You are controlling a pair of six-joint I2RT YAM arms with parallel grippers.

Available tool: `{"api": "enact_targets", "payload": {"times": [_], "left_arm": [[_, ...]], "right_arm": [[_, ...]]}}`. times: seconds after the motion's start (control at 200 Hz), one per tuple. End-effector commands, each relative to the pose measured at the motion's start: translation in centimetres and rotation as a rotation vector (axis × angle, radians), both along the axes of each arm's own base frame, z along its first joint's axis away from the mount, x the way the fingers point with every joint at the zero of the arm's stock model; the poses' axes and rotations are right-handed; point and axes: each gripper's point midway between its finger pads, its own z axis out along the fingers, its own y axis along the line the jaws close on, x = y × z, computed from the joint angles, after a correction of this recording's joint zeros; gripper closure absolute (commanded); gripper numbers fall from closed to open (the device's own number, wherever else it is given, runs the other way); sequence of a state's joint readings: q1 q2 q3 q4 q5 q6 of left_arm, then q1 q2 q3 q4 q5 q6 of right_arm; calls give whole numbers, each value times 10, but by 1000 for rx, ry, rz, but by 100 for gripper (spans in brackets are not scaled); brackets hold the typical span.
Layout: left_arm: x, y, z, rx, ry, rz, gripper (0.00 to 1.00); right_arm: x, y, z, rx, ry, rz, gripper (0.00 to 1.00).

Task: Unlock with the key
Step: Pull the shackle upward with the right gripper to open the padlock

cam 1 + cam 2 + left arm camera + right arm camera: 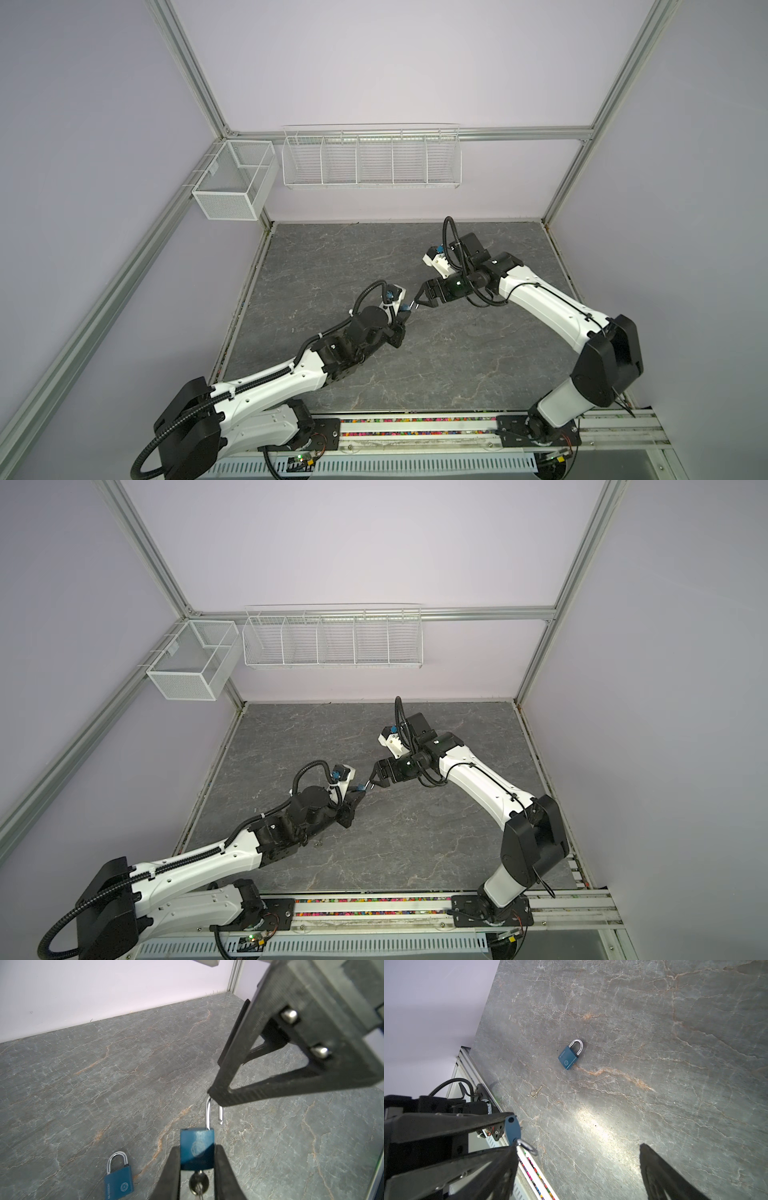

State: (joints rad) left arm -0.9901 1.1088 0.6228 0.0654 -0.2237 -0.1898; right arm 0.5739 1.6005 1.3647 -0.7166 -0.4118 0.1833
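Note:
A blue padlock [196, 1145] is held above the table by its body, with my left gripper [197, 1148] shut on it. A silver key [199, 1183] sticks in the padlock's bottom, between the fingers. The shackle [208, 1113] stands raised, its short leg free of the body. My right gripper [578, 1147] is open; one of its fingertips [218, 1095] touches the top of the shackle [527, 1147]. In both top views the two grippers meet mid-table at the padlock [405, 308] [360, 788].
A second blue padlock [569, 1057] [119, 1180] lies shut on the grey stone table [675, 1064], with a small bunch of keys [534, 1093] near it. White wire baskets [370, 160] [235, 178] hang on the back wall. A rail [415, 428] runs along the front edge.

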Motion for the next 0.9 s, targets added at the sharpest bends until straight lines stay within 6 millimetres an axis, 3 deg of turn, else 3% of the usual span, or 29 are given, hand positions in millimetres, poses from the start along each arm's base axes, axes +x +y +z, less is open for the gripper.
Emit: {"api": "enact_targets", "payload": {"times": [0.0,0.265,0.53,0.74,0.895], "left_arm": [[4,-4,14,-46,-28,8,100],[3,-7,16,-59,-26,-8,100],[4,-9,20,-75,-28,-4,100],[5,-9,16,-79,-23,4,100],[9,-7,13,-64,-16,34,100]], "right_arm": [[1,-13,1,-5,-1,-38,8],[17,-24,-19,-38,47,-155,7],[7,3,-17,108,93,-62,7],[-2,5,-7,178,106,-47,7],[-3,-7,-10,147,103,-84,7]]}}
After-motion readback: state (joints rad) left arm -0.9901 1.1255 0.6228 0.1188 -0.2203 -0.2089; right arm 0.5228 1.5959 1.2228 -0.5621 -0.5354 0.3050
